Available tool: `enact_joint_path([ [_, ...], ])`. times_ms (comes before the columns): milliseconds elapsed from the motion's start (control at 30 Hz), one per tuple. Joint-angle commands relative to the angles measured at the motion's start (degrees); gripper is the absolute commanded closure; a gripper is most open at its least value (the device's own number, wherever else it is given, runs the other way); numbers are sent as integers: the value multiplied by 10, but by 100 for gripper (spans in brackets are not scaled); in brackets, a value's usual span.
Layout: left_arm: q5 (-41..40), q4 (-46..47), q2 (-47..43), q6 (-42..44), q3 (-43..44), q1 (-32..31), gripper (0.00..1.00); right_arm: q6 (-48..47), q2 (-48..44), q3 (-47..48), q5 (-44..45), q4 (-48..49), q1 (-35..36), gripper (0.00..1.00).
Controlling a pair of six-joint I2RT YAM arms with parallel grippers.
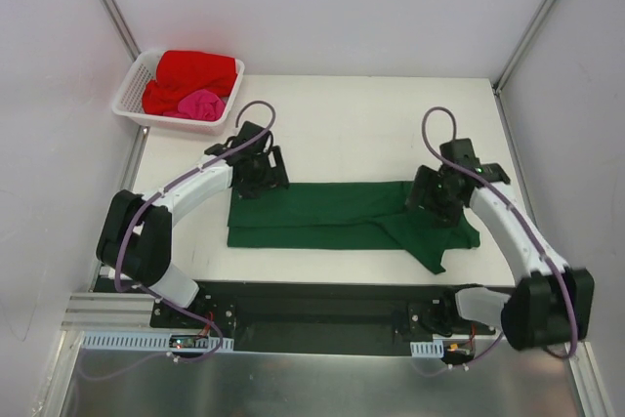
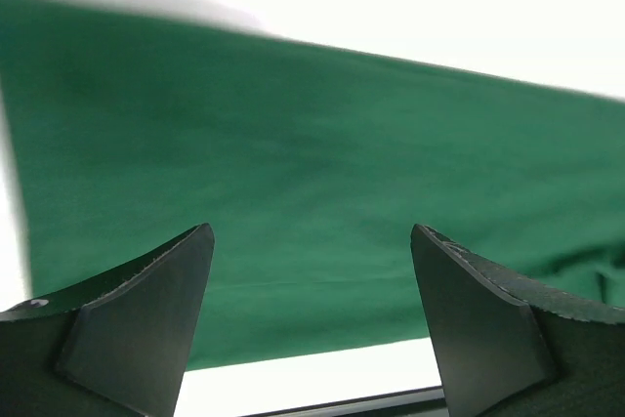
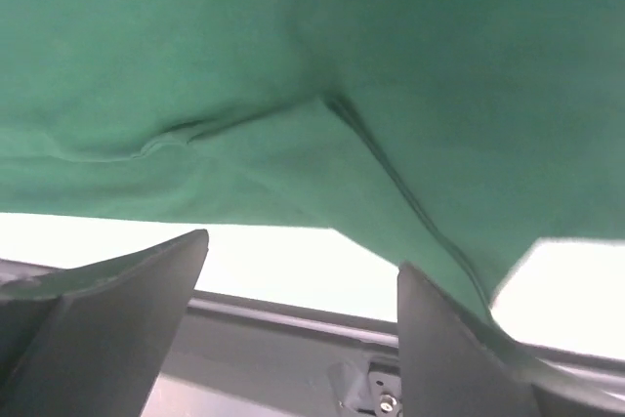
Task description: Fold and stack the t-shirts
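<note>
The dark green t-shirt [image 1: 332,214] is seen stretched as a long folded band across the near middle of the white bench [image 1: 361,124]. Its left end is squared off. Its right end is rumpled, with a sleeve trailing toward the bench's near edge.

The red t-shirt [image 1: 195,73] and the pink t-shirt [image 1: 202,104] are heaped unfolded in a white basket [image 1: 132,95] at the far left corner. The pink one is tucked against the near side of the red.

The left arm [image 1: 186,187] is lowered over the far corner of the band's left end, and the right arm [image 1: 508,222] is lowered over the rumpled right end. The jaws of both arms are spread wide and released, and nothing is held between them. In both wrist views, green cloth is seen beyond the parted jaws, with a strip of bare bench showing at the cloth's near edge. The tips are not touching the cloth.
</note>
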Motion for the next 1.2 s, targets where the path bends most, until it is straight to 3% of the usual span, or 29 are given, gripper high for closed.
enact_joint_path([
  [0,1,8,20,44,62,-53,18,118,-142,-63,60,-124,-27,17],
  [100,0,12,36,35,76,-71,18,155,-218,-138,60,-125,-88,15],
  [233,7,25,38,26,59,-75,18,171,-247,-209,12,-75,-162,17],
  [433,-1,36,21,22,34,-75,17,147,-163,-201,19,-27,-169,21],
  [633,-8,40,8,11,17,-74,17,132,-148,-206,42,-21,-169,34],
  [733,-11,40,6,7,11,-75,17,128,-153,-220,46,-14,-169,47],
  [900,-11,41,6,5,8,-75,17,107,-151,-224,63,-26,-169,50],
  [1067,-11,41,13,3,12,-74,17,88,-162,-202,76,-37,-168,99],
  [1167,-11,41,14,0,12,-75,17,68,-177,-183,75,-40,-168,99],
])
